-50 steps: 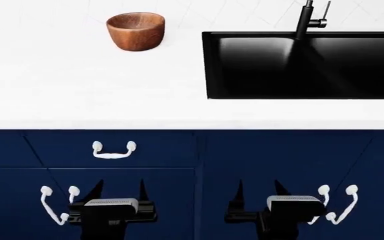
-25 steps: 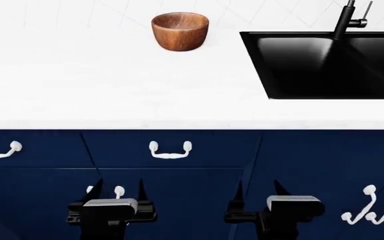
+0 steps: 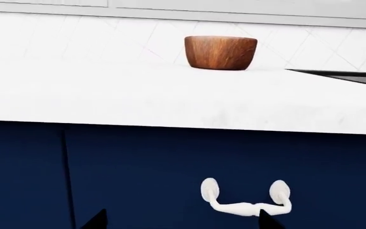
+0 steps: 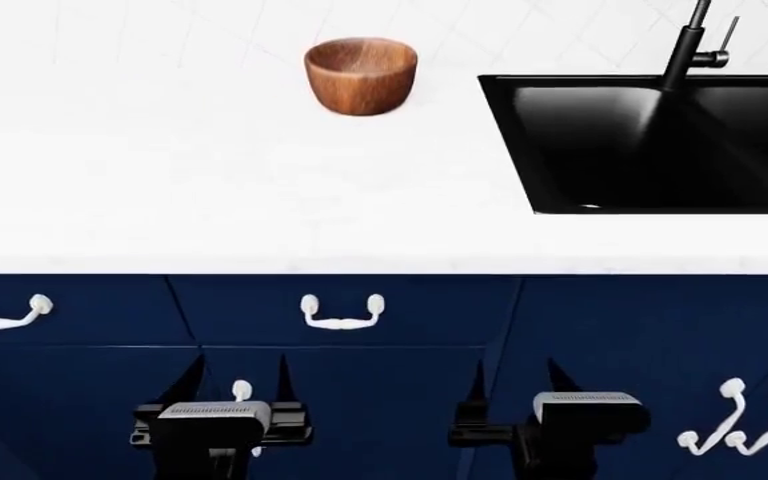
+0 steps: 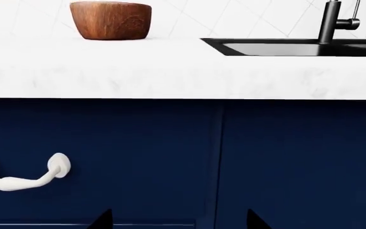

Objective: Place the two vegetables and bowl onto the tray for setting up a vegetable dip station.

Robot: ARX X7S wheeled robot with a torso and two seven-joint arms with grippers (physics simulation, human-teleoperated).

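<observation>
Since a moment ago your view has slid sideways and tipped a little, so the bowl (image 4: pixel 361 75) sits lower in the head picture and less of the blue cupboards (image 4: pixel 357 400) shows. You can see the bowl standing upright near the back edge of the white counter (image 4: pixel 224 190), to the left of the black sink (image 4: pixel 651 140) and well apart from it. The carrot, cucumber and tray are not in any picture, so you likely need to look around more. Your left gripper (image 4: pixel 237 375) and right gripper (image 4: pixel 514 378) hang low in front of the cupboard doors, below the counter's front edge, both spread apart and holding nothing, ready for a first reach.
</observation>
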